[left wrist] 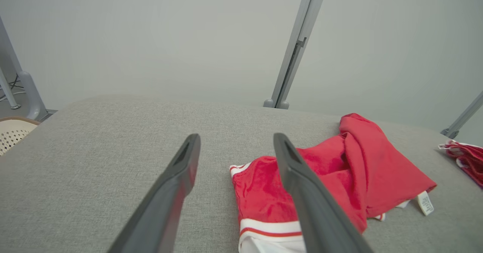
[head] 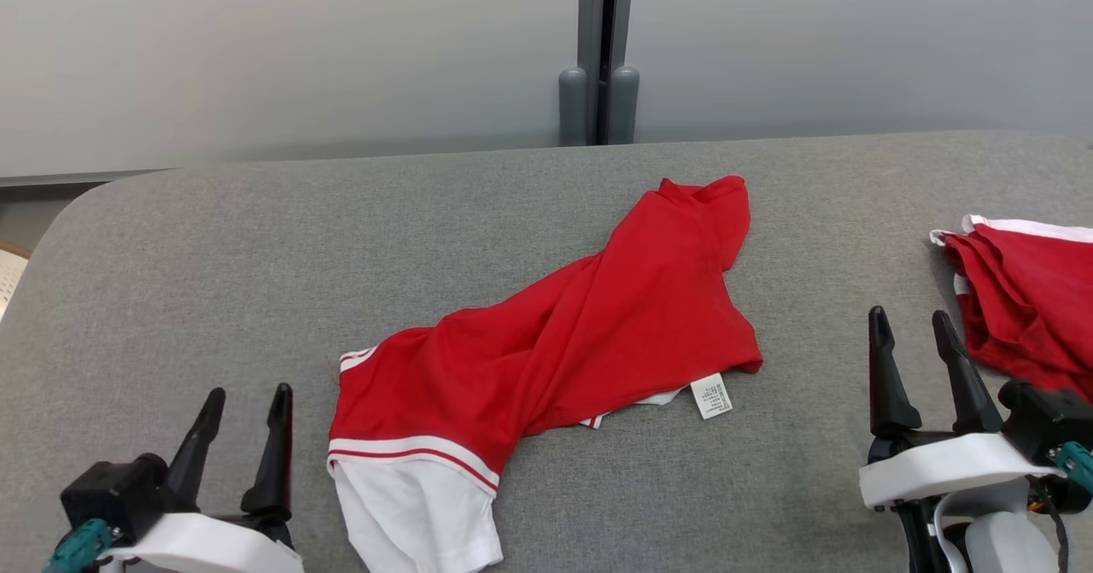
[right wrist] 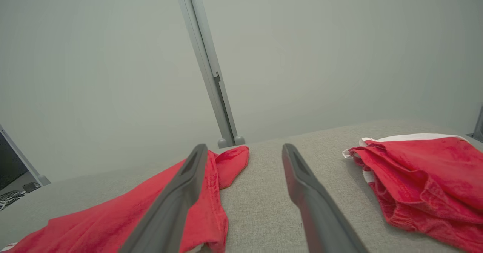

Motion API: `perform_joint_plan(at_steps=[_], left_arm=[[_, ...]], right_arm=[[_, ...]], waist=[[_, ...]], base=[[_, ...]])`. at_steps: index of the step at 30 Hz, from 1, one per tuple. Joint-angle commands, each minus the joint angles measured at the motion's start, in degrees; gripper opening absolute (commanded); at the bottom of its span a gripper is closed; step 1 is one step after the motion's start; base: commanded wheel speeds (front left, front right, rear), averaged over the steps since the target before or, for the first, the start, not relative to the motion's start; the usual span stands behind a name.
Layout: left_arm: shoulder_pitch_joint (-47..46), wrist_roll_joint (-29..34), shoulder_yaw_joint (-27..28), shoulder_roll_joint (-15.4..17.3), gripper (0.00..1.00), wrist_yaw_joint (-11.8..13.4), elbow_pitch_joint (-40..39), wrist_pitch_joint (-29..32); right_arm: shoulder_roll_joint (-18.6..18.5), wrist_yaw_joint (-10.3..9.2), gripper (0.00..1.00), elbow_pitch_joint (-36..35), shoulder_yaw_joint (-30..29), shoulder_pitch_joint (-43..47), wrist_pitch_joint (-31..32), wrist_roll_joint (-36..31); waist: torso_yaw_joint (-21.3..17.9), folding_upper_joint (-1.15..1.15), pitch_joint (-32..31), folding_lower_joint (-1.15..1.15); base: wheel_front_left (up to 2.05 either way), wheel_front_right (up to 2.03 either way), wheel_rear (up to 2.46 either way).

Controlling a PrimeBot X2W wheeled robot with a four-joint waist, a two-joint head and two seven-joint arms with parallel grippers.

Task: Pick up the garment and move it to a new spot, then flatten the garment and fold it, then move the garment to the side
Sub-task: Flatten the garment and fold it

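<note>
Red garment (head: 564,334) lies mid-surface on the grey fabric-covered table (head: 213,240), rumpled and running diagonally. White panel with red-striped band (head: 410,496) sits at the near end. The narrow red end (head: 704,197) points to the far edge. Care label (head: 711,395) pokes out on the near right hem, so some of the underside is turned out. Deep folds run along the middle.

Left gripper (head: 249,392) is raised at near left, fingers apart, nothing between them, just beside the white panel but not touching it. Right gripper (head: 909,315) sits at near right, fingers also spread and empty, well apart from the garment. A second red garment (head: 1033,300) lies bunched just beside the right gripper at the table's right edge.

Judgement: the cloth is set down but not flat, so flattening looks like the step in hand.

Doing it well:
- Take one layer only at each end, left at the striped band's corner, right at the hem near the label.
- Pinch low against the table so the lower layer is not dragged along.
- Pull the two ends apart along the garment's own line to draw the central folds out.
- Keep the right arm clear of the neighbouring garment, where a snag is the likeliest slip.
- Check the tucked-under white edge near the label is unrolled before any fold.
</note>
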Motion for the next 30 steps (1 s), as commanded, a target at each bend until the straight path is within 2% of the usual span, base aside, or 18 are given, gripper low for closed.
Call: perform_joint_plan(at_steps=[1,5,8,16,27,30], left_arm=[[-1.3,0.7,-0.4,-0.7,1.00,0.4,0.7,-1.0],[-1.7,1.5,-1.8,-2.3,1.00,0.4,2.1,-2.7],[-2.3,1.2,-2.1,-2.3,1.00,-0.3,3.3,-3.2],[-2.5,1.0,-2.4,-2.3,1.00,-0.3,4.1,-3.2],[-4.7,0.8,-3.5,-2.7,1.00,-1.0,4.9,-3.1],[-5.3,0.9,-4.1,-3.1,1.00,-1.4,5.4,-3.0]], right_arm=[[-0.2,-0.02,1.00,0.1,0.0,0.7,0.2,0.1],[-0.5,-0.02,1.00,0.7,-0.2,1.0,0.5,0.3],[-0.8,-0.02,1.00,1.2,-0.4,1.2,0.8,0.3],[-1.1,-0.02,1.00,2.4,-0.3,1.3,2.7,0.2],[-2.5,-0.02,1.00,9.9,0.8,-5.5,15.9,0.5],[-3.6,-0.02,1.00,13.3,1.7,-7.9,19.5,-1.6]], waist=[[-0.3,0.00,-0.1,0.00],[-0.2,0.00,-0.3,0.00],[0.5,0.00,-0.6,0.00],[1.3,0.00,-0.8,0.00],[5.3,0.00,1.9,0.00],[6.8,0.00,2.7,0.00]], base=[[0.00,0.00,0.00],[0.00,0.00,0.00],[0.00,0.00,0.00],[0.00,0.00,0.00],[0.00,0.00,0.00],[0.00,0.00,0.00]])
